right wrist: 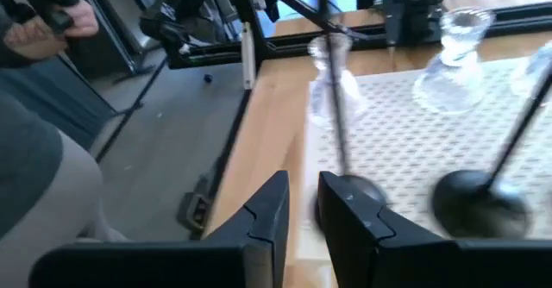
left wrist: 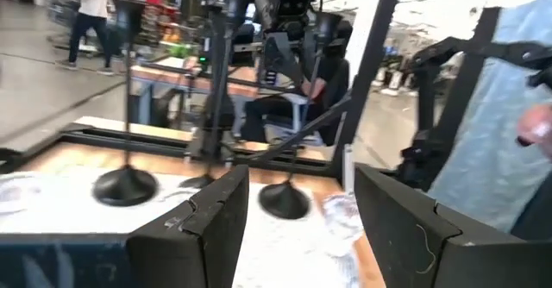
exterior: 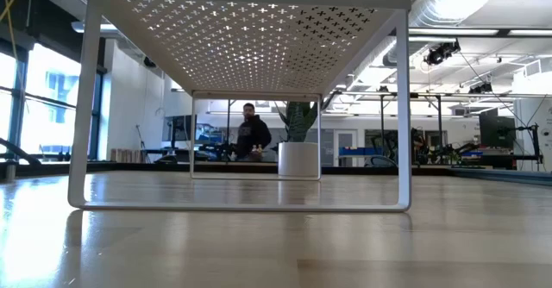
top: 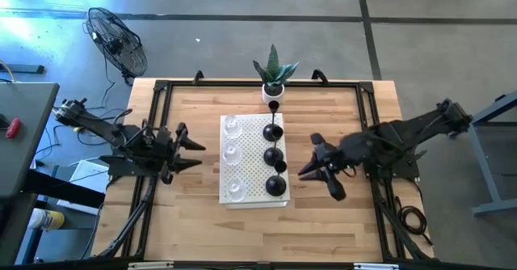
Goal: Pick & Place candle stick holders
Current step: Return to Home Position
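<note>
Black holders (top: 273, 154): they stand in one column along the right side of the white shelf (top: 252, 166), with domed bases down and thin stems upright.
Glass holders (top: 233, 151): three clear cups stand in one column along the shelf's left side, parallel to the black column and apart from it.
Shelf: it is a white perforated panel in the middle of the wooden table (top: 339, 221). The low view shows it raised on thin white legs, with open space underneath.
Left gripper (top: 196, 155): it sits to the left of the shelf, near it but not touching, and points toward the glass column. The claw is wide and holds nothing. In the left wrist view, the gap between the fingers shows a glass cup and a black base on the shelf top.
Right gripper (top: 302, 172): it sits to the right of the shelf, near the front end of the black column and clear of it. The claw is narrow, with only a thin slit between the fingers, and nothing is in it.
Plant pot (top: 273, 90): this white pot with green leaves stands just past the shelf's far edge, at the back of the table.
Fan (top: 118, 42): it is on the floor beyond the table's back left corner.
Person (exterior: 253, 137): someone in dark clothing is far behind the table, seen under the shelf in the low view.
</note>
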`<action>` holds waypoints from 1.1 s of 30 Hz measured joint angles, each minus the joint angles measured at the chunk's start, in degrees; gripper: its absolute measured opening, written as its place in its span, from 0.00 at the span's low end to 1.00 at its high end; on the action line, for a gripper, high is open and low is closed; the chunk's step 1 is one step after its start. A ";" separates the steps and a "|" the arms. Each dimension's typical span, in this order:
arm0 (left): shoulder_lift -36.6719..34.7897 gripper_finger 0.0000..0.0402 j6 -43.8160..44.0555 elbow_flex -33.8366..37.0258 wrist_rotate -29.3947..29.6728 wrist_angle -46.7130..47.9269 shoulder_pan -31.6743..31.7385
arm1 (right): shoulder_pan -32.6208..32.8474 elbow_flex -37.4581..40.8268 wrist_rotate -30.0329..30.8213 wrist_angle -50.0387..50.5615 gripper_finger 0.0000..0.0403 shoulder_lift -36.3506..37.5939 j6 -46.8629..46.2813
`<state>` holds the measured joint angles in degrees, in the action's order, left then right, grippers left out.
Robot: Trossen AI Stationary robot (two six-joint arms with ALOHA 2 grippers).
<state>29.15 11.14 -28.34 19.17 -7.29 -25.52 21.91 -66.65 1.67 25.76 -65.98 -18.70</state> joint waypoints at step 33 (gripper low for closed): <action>-19.29 0.03 -5.45 0.00 15.47 22.58 0.00 | -21.89 -0.13 -3.47 10.38 0.00 15.44 17.43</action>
<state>9.86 5.69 -28.34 34.64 15.29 -25.52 0.03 -66.78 -1.80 36.14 -50.53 -1.27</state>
